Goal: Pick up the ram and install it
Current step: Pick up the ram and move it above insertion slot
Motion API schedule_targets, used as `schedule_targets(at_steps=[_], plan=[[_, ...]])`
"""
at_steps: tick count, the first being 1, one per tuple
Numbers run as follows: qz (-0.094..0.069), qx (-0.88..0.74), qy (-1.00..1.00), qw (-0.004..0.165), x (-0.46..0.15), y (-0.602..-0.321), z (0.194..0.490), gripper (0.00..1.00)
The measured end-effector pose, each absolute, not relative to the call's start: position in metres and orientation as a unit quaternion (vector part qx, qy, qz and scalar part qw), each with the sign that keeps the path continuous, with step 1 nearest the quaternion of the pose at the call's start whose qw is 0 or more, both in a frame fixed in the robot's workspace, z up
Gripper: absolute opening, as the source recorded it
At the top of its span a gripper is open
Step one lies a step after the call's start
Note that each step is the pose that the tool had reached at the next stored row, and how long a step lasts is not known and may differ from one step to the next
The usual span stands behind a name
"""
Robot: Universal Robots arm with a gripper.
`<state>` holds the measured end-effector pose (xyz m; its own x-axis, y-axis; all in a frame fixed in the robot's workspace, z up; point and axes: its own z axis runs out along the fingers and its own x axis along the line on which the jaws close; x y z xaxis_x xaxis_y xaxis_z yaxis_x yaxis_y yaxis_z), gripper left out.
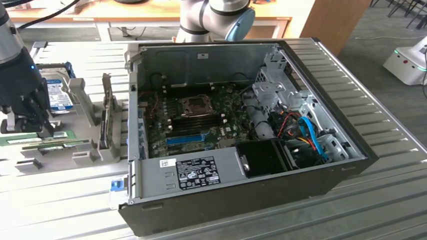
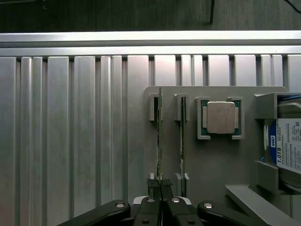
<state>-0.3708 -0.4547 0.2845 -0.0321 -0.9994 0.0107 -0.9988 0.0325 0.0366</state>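
Observation:
In the wrist view the ram (image 2: 160, 136), a thin green stick, is held on edge, lifted out of its slot in a grey holder (image 2: 216, 160). My gripper (image 2: 161, 181) is shut on its near end, the two black fingers pressed against either side of the stick. A second green stick (image 2: 182, 136) stands in the neighbouring slot, untouched. In the exterior view my gripper (image 1: 30, 131) hangs low over the holder at the exterior view's left, with the green sticks (image 1: 50, 142) just beneath it.
An open computer case (image 1: 347, 165) lies at centre, with its motherboard (image 1: 200, 120) and a blue slot strip (image 1: 185, 139) exposed. On the holder sit a processor chip (image 2: 221, 117) and a hard drive (image 2: 287, 148). The ribbed metal table (image 2: 70, 141) surrounds everything.

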Motion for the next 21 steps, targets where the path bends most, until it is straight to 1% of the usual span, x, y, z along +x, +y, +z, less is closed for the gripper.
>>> schedule_targets(at_steps=[3,21], plan=[[-0.009,0.695,-0.718,0.017,-0.371,-0.455,0.293,0.12],[-0.009,0.695,-0.718,0.017,-0.371,-0.455,0.315,0.12]])
